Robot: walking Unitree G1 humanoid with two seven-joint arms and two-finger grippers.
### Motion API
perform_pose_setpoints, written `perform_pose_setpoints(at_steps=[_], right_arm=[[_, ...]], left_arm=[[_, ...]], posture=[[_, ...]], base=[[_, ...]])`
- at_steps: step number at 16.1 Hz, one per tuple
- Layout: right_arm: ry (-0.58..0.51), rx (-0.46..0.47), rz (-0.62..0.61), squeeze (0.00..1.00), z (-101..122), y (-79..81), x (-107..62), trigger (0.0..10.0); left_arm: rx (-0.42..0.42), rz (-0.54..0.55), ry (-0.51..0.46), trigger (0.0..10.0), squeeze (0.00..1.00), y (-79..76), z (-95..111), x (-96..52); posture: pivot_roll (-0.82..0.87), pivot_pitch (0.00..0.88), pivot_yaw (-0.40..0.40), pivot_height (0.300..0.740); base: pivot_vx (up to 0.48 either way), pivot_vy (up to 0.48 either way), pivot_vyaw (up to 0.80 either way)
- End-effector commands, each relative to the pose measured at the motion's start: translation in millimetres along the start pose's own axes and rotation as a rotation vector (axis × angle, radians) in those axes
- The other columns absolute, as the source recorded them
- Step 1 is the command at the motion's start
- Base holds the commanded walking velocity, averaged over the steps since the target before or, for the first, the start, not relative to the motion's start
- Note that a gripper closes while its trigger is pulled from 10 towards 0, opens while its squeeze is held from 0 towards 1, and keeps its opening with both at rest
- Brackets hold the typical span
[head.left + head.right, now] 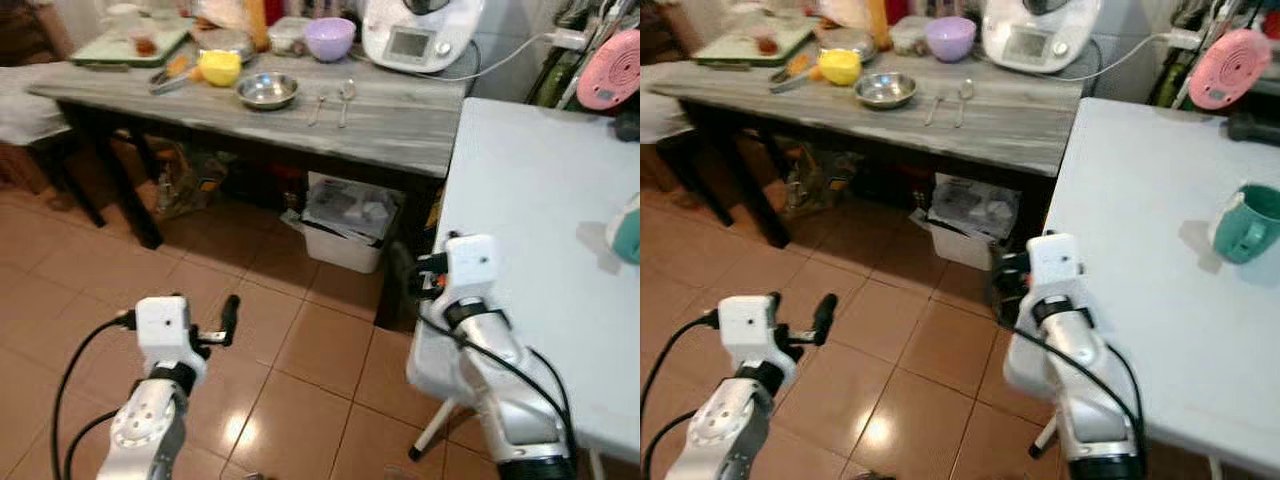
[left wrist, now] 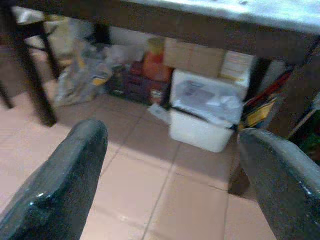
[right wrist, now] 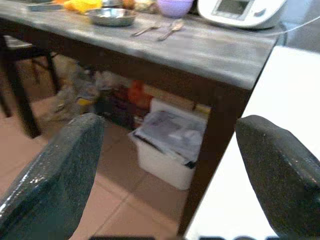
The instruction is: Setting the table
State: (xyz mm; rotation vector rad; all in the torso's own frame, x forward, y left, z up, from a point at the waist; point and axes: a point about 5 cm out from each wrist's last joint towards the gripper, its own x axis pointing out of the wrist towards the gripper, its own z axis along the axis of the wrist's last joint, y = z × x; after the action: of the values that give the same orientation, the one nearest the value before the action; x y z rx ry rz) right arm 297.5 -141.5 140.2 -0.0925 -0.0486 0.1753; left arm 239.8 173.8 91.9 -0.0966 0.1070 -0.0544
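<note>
Both grippers are empty and held at about table height over the tiled floor (image 1: 300,350), well short of the tableware, which lies far ahead on the grey bench (image 1: 400,120). The left gripper (image 1: 222,322) has its fingers (image 2: 65,180) spread wide apart with nothing between them; the right gripper (image 3: 170,165) is likewise parted and holds nothing, its wrist close beside the near left edge of the white bench (image 1: 540,220). Ahead and between the two grippers sit a steel bowl (image 1: 267,90), and just to its right a fork (image 1: 317,108) and a spoon (image 1: 345,100), side by side with long axes running near to far. These lie roughly midway between the arms in the left-right sense, so neither is clearly nearer; I judge the robot must step closer before any reach. The bowl is shallow and shiny; the cutlery is thin and flat, likely awkward to pinch. A teal mug (image 1: 1248,224) stands upright on the white bench, to the right
</note>
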Motion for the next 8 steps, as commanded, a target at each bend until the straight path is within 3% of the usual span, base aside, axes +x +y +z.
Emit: perform_pose_setpoints(at_steps=[1,5,8], right_arm=[[0.014,-0.012,-0.022,0.0,-2.6,-6.7,-2.0,10.0],[0.02,-0.015,-0.033,0.0,-3.5,-8.2,-2.3,10.0],[0.027,-0.014,-0.039,0.0,-4.8,-8.8,-2.9,10.0]], left_arm=[[-0.002,-0.013,0.019,10.0,0.0,-3.3,-4.0,-1.6],[0.019,-0.033,0.019,10.0,0.0,-4.6,-5.8,-1.5],[0.032,-0.042,0.01,10.0,0.0,-4.4,-5.0,0.4]], posture=[[-0.14,0.098,0.043,0.74],[-0.15,0.095,0.045,0.74],[-0.15,0.094,0.048,0.74]], base=[[-0.315,0.0,0.0],[-0.301,0.0,0.0],[0.0,0.0,-0.3]])
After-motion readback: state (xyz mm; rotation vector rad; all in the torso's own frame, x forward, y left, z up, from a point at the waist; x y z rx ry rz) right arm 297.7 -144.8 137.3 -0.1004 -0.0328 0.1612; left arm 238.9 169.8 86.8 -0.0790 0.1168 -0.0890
